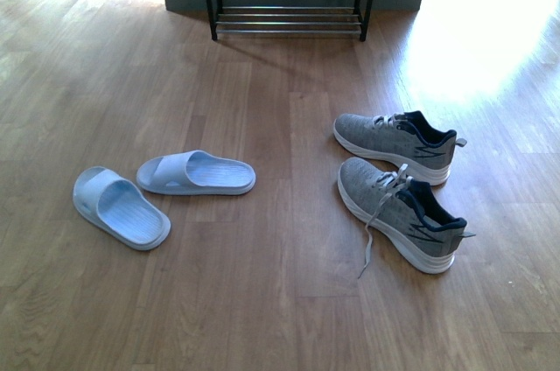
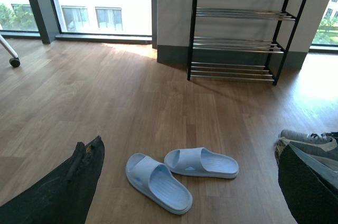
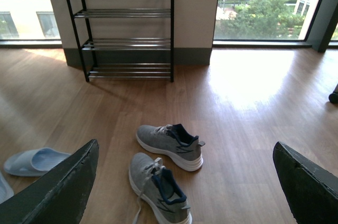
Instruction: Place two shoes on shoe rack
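Four shoes (image 1: 395, 146) on floor (image 1: 262, 310), shoe rack (image 1: 289, 12) well apart

Only the fingers of the robot show. The left fingers (image 2: 63, 195) are matte black, broad wedges narrowing to blunt tips, and one has a chipped, ragged edge flecked brown near its tip. The right fingers (image 3: 63, 197) are the same grainy black wedges, with cleaner edges.

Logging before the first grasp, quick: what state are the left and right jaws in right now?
Left gripper: open, holding nothing.
Right gripper: open, holding nothing.
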Controlling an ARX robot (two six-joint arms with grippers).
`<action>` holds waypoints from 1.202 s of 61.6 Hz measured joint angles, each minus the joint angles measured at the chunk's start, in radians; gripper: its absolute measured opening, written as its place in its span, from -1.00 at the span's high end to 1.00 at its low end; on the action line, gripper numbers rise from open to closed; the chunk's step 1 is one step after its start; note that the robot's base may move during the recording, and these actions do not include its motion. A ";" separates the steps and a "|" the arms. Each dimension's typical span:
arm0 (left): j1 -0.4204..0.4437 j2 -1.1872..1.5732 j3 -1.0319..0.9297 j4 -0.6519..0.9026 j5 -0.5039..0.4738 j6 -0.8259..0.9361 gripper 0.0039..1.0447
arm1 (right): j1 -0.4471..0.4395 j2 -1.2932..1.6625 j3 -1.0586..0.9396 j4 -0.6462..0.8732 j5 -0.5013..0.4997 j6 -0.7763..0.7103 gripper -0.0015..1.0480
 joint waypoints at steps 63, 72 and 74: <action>0.000 0.000 0.000 0.000 0.003 0.000 -0.83 | 0.000 0.000 0.000 0.000 0.003 0.000 -0.82; 0.000 0.000 0.000 0.000 0.002 0.000 -0.83 | 0.000 0.000 0.000 0.000 0.000 0.000 -0.82; 0.000 0.000 0.000 0.000 0.000 0.000 -0.83 | 0.000 0.000 0.000 0.000 0.000 0.000 -0.82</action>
